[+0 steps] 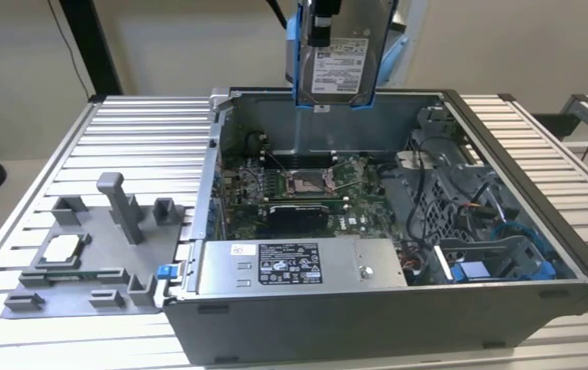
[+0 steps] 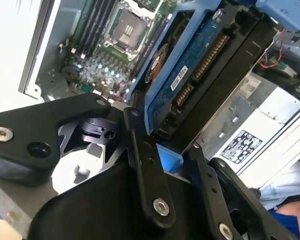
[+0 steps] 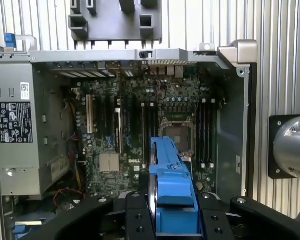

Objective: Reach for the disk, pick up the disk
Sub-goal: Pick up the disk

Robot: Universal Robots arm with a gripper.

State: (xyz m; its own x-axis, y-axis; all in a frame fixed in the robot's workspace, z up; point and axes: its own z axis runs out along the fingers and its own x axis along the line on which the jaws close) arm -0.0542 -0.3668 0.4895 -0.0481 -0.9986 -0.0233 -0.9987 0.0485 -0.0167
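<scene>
Disk [image 1: 335, 69] aloft: the silver-grey hard drive, white label facing out and blue rails down both sides, hangs upright in the air above the far edge of the open computer case [image 1: 499, 308], apart from everything inside it. The gripper [image 3: 172, 220] is clamped on it, black fingers [image 3: 136, 215] pressed against its two flat faces (the second wrist view shows the drive's blue circuit board and connectors between them). Below, the motherboard's processor socket [image 1: 309, 183] sits mid-case, and the grey power supply [image 1: 294, 266] runs along the case's near edge. On the slatted table [image 1: 139, 131], toward its near corner at the exterior view's left, a grey fixture [image 1: 99, 254] carries a small square chip [image 1: 65, 248].
</scene>
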